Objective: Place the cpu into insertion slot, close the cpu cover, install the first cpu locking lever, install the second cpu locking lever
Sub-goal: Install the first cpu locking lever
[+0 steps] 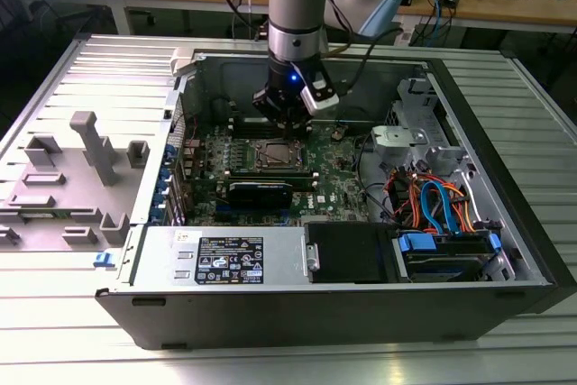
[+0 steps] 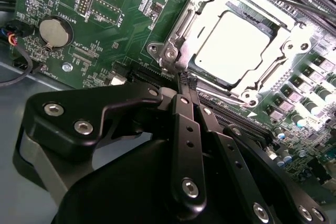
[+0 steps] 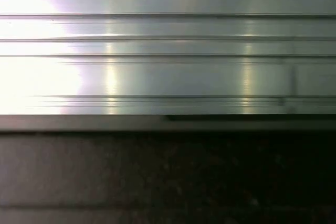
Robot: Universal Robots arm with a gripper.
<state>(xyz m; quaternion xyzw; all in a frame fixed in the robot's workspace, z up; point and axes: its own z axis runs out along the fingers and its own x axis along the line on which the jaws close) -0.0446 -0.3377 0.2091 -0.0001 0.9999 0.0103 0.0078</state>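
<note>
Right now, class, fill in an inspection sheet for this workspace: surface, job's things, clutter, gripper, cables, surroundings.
Surface: ribbed metal table carrying an open computer case.
Job's things: cpu sits in the insertion slot; cpu cover lies closed around it. Locking levers: state cannot be told.
Clutter: grey plastic fixture on the exterior view's left.
Gripper: gripper hovers at the slot's corner, jaws together, holding nothing seen.
Cables: orange and blue leads in the case, on the exterior view's right; wires on the bench behind.
Surroundings: wooden bench at the back.
</note>
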